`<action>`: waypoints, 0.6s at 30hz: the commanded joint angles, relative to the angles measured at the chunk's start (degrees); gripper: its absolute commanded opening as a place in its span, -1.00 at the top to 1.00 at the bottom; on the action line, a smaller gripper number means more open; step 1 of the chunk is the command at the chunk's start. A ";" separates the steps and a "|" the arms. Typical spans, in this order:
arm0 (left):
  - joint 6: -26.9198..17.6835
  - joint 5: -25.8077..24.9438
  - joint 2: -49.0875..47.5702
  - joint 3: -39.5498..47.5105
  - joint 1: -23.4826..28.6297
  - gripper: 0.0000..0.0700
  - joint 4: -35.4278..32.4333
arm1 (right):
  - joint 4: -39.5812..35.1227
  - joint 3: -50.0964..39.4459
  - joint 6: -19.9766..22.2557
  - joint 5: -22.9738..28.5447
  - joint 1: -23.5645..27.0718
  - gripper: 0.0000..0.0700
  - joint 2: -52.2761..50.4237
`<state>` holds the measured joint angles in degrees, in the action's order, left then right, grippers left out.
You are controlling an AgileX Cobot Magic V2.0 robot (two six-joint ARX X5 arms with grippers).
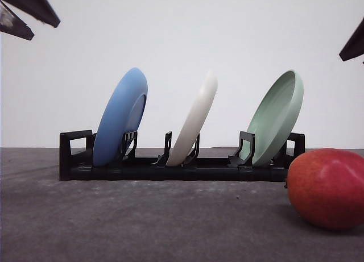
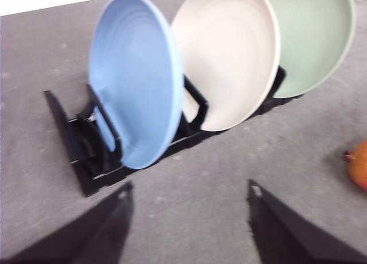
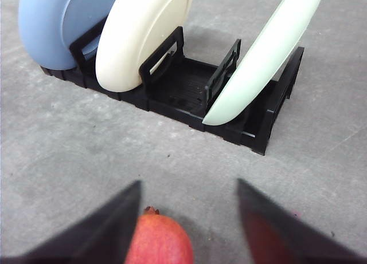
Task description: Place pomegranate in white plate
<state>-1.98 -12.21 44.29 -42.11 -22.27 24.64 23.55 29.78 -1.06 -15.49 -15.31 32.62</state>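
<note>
Pomegranate (image 1: 327, 188) lies on the grey bench (image 1: 142, 222) toward its right edge, just in front of the black rack's (image 1: 170, 170) right end. White plate (image 1: 194, 119) stands tilted in the rack's middle slot, between 2 others. Right hand (image 3: 189, 218) hovers above the fruit, fingers apart; left hand (image 2: 189, 218) is likewise spread, empty.

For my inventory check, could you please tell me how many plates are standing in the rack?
3, all tilted in the black rack: the blue plate at its left end, the white plate in the middle, the pale green plate at its right end.
</note>
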 commanded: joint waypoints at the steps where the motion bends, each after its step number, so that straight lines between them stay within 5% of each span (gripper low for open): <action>1: -1.13 -0.35 0.31 -1.38 -0.87 -0.19 -0.50 | -0.94 0.98 0.66 -0.17 -0.20 -0.12 0.20; 10: -3.61 0.03 4.40 -1.38 -8.86 -0.19 -9.11 | -0.99 0.98 0.15 -0.20 -0.20 -0.13 0.15; 18: -3.58 7.01 15.89 -1.43 -16.28 -0.19 -23.33 | -0.99 0.98 0.18 -0.17 -0.20 -0.12 0.15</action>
<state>-4.95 -5.94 58.85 -42.22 -37.87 3.17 23.27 29.78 -0.89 -15.49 -15.31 32.62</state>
